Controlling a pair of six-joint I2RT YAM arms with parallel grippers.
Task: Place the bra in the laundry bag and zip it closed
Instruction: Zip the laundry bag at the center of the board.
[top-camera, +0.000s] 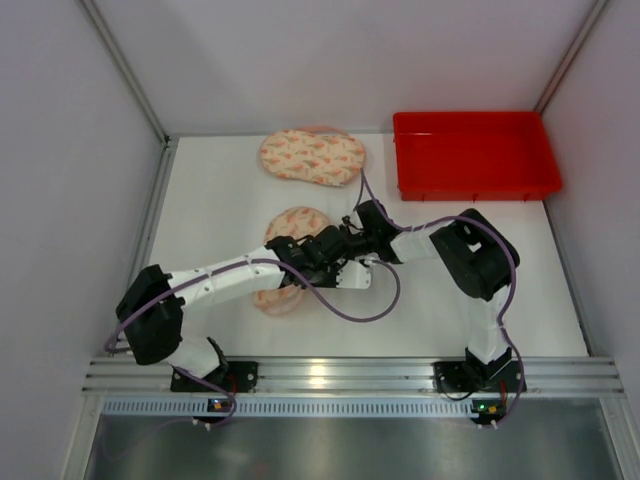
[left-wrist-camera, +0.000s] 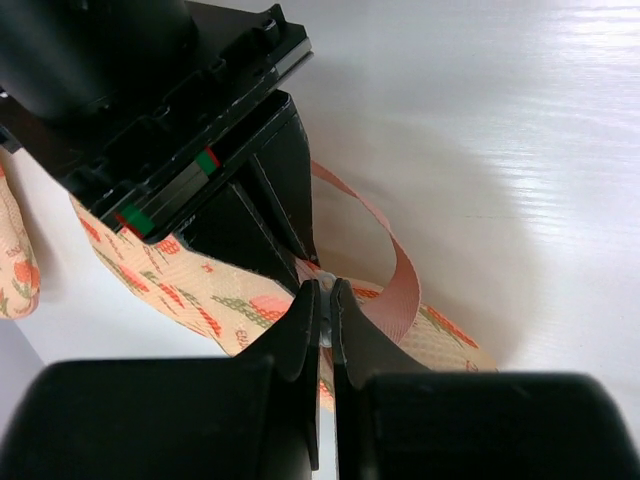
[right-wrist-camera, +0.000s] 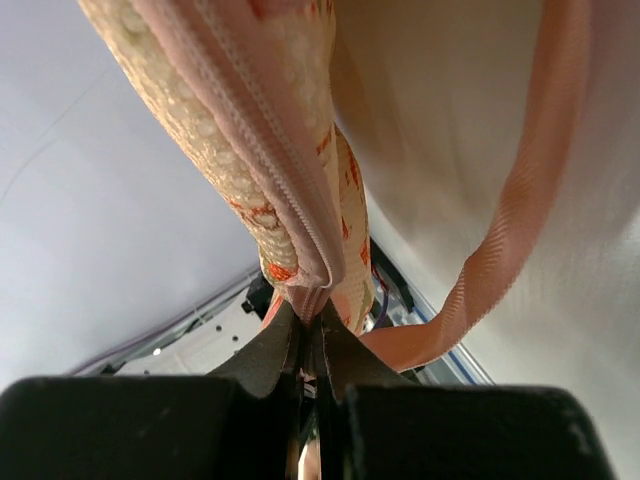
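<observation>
- Two grips meet over the laundry bag (top-camera: 292, 222), which lies in the middle of the surface (top-camera: 215, 200) with one edge lifted between them.
- On one side, the right end effector (right-wrist-camera: 312, 335) is clamped on the bag's edge at the end of the zipper seam (right-wrist-camera: 262, 130). That makes a sound anchor.
- Opposite it, the left end effector (left-wrist-camera: 322, 305) is pinched tight on the bag just beside the strap loop (left-wrist-camera: 400, 262). A small shiny bit sits between its tips, possibly the zipper pull, but it is too small to be sure.
- To work the zipper well, I would hold the right grip fixed so the seam is taut. The left should draw along the seam line — never across it — with the loop kept out of the teeth.
- A second patterned piece (top-camera: 312, 157) lies at the far side near the red bin (top-camera: 475, 155), well apart from the bag. It may be the bra — I cannot tell — and if so, the bag probably needs opening first.
</observation>
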